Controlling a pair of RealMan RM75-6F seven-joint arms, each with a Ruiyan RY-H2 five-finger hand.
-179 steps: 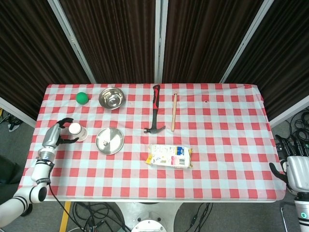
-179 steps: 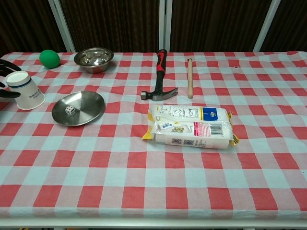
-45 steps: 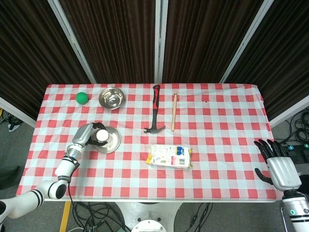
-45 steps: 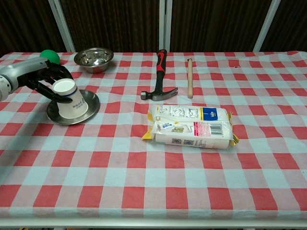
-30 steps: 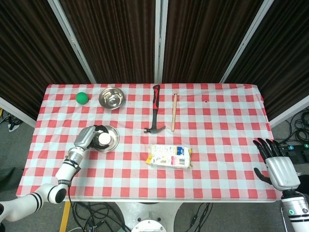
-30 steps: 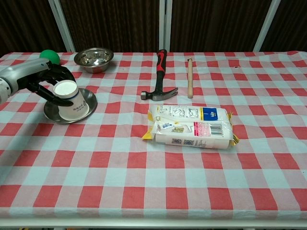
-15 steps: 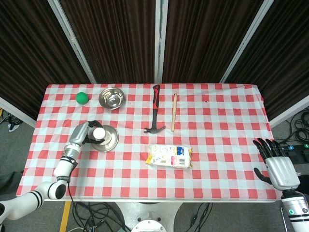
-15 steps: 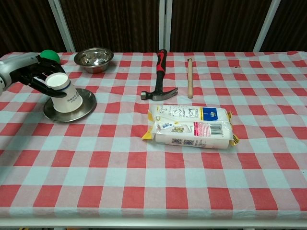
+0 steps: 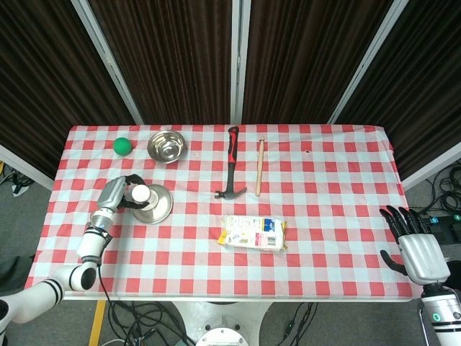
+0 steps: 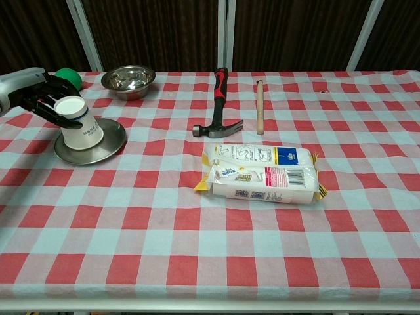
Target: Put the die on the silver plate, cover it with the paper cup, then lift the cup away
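Note:
The white paper cup [image 10: 77, 125] stands upside down on the silver plate [image 10: 109, 142] at the table's left, leaning slightly. My left hand [image 10: 34, 93] grips the cup near its upturned base. The head view shows the same hand [image 9: 115, 194], cup [image 9: 142, 194] and plate [image 9: 162, 209]. No die shows in either view. My right hand [image 9: 413, 246] hangs off the table's right front corner with its fingers spread, holding nothing.
Behind the plate lie a green ball [image 10: 67, 79] and a steel bowl [image 10: 128, 80]. A red-and-black hammer [image 10: 217, 105] and a wooden stick [image 10: 259, 105] lie mid-table. A packet of wipes lies in front of them.
My left hand has drawn the upturned cup leftward and slightly away, and the silver plate has slid left with it. The right hand has barely moved.

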